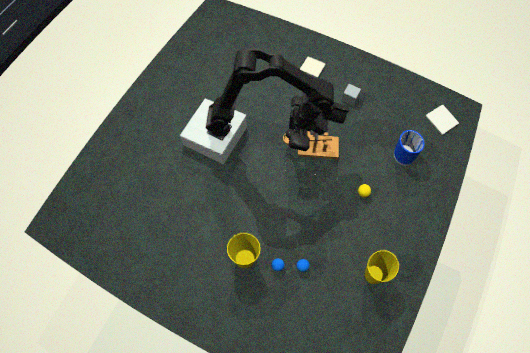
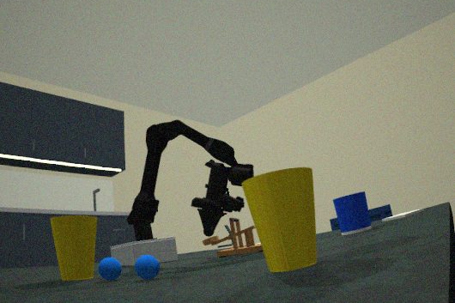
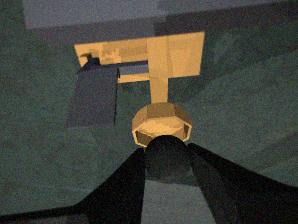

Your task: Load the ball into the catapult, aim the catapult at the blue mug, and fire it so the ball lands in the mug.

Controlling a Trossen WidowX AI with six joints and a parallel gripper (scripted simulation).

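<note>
My gripper (image 1: 299,144) (image 2: 209,233) (image 3: 165,151) is shut on a dark ball (image 3: 168,159), pointing down above the catapult's cup end. The orange wooden catapult (image 1: 330,153) (image 2: 240,251) (image 3: 186,56) stands on the dark mat. Its octagonal cup (image 3: 161,111) (image 2: 210,241) looks empty. In the wrist view the ball overlaps the cup's near rim; whether they touch cannot be told. In the top view the gripper hides part of the catapult. The blue mug (image 1: 403,154) (image 2: 352,213) stands upright to the catapult's right.
A yellow ball (image 1: 364,190) lies between catapult and mug. Two yellow cups (image 1: 244,251) (image 1: 376,275) and two blue balls (image 1: 277,264) (image 1: 303,265) stand at the front. A grey cube (image 1: 352,91) and two white tiles (image 1: 312,66) (image 1: 442,119) lie behind. The arm's white base block (image 1: 202,142) is left.
</note>
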